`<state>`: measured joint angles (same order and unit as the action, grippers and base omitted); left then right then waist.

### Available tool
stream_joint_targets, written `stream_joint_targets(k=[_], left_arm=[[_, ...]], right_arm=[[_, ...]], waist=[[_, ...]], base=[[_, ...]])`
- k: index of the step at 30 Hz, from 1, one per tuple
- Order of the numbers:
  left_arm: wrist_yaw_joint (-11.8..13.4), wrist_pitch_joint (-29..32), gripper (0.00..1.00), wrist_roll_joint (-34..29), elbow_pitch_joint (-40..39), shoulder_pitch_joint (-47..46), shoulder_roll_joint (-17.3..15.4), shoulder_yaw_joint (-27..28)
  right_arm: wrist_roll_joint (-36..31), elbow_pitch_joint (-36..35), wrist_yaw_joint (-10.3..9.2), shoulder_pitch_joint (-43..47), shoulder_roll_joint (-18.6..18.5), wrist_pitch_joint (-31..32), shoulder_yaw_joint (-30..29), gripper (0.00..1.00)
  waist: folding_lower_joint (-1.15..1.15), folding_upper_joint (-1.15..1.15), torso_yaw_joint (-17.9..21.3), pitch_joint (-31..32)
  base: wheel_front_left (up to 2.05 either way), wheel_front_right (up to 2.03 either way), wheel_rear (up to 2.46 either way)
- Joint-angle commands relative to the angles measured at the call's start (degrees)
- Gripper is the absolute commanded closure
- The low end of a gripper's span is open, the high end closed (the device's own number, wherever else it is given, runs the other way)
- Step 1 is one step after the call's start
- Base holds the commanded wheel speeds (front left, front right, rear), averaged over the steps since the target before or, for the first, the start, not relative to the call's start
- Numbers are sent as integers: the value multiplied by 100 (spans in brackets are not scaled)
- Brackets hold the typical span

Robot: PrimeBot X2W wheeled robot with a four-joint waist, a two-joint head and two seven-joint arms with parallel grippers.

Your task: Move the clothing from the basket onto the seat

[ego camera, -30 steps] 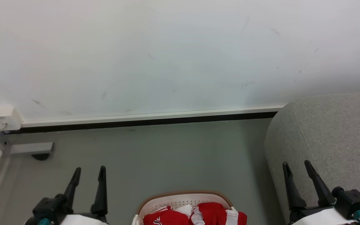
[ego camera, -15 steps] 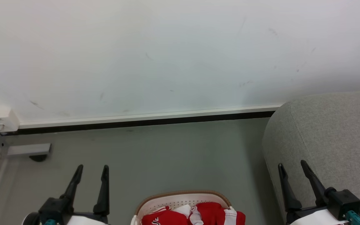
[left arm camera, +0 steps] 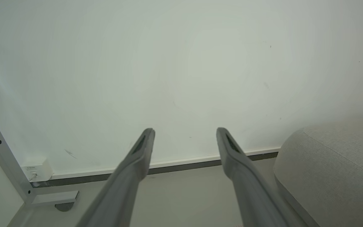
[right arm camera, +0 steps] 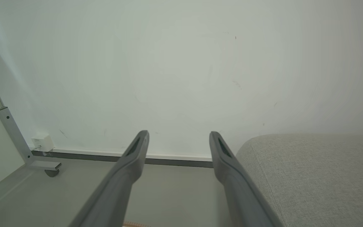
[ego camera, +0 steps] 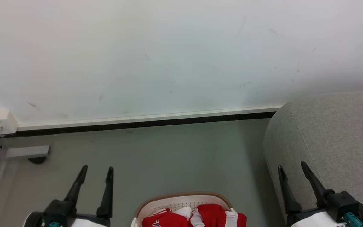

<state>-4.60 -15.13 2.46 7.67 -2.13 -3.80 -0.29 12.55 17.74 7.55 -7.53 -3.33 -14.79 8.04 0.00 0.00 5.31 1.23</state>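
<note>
The left gripper (ego camera: pixel 97 168) and right gripper (ego camera: pixel 291 165) both gape empty, fingers spread wide. Between them sits the basket (ego camera: pixel 181 199) holding the clothing (ego camera: pixel 197 217) — the seat (ego camera: pixel 332 132) lies just beyond the right one

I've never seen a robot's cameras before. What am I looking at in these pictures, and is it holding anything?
This is a wheeled robot with two arms. One picture comes from a camera on its head, looking down: the left jaws show at the lower left, the right jaws at the lower right, each a pair of long dark fingers, spread open and empty. Between them, on the grey floor, stands a white basket with red and white clothing in it. The big grey seat is at the right, near the white wall. The other two pictures come from a camera on each wrist, looking along that arm's own fingers toward the wall and the seat. Nothing is held.
</note>
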Motion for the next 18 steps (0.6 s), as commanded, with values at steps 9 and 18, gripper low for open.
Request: stream_joint_targets(k=[9,18], left_arm=[[-71,-4,0,38,127,-10,27,55],[-207,-3,0,-10,696,-159,-41,-182]], right_arm=[[9,-28,-13,-52,23,-39,-8,0],[166,-64,-13,-179,-57,-32,2,0]], waist=[[0,0,53,-48],[0,0,456,-333]], base=[[0,0,0],[0,0,0]])
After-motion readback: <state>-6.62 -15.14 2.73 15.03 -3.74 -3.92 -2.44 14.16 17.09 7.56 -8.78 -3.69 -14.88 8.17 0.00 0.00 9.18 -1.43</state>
